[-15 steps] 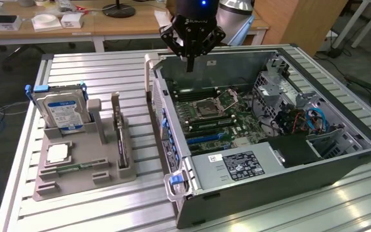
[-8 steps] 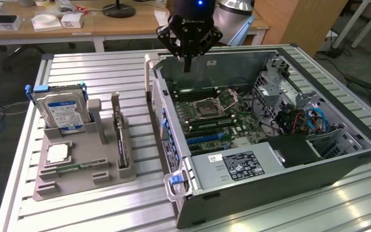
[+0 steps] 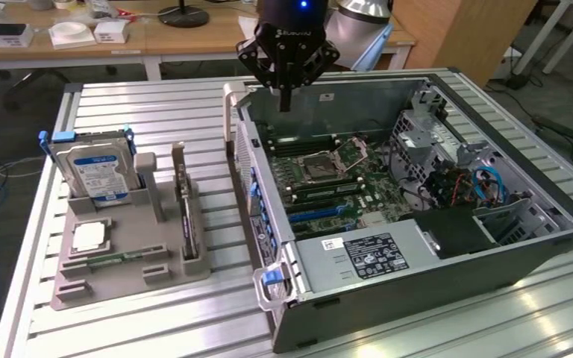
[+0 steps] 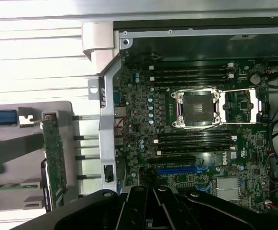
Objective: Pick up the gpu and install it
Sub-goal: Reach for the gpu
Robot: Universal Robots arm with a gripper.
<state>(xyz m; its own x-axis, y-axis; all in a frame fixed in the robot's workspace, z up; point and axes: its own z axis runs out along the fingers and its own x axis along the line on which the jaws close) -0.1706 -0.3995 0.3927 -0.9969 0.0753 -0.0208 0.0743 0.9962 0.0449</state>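
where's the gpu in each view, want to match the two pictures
Exterior view: the gpu stands on edge in the grey holder, to the exterior view's left of the open case.
Wrist view: the gpu stands on edge in that holder, just outside the case wall.
Shared landmark: the open cpu socket.

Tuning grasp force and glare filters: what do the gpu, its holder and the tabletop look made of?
gpu: green circuit-board laminate, studded with small components.
holder: matte grey, blocky slots, probably plastic, possibly printed.
tabletop: silvery ribbed slats with bright glare, likely aluminium profile.
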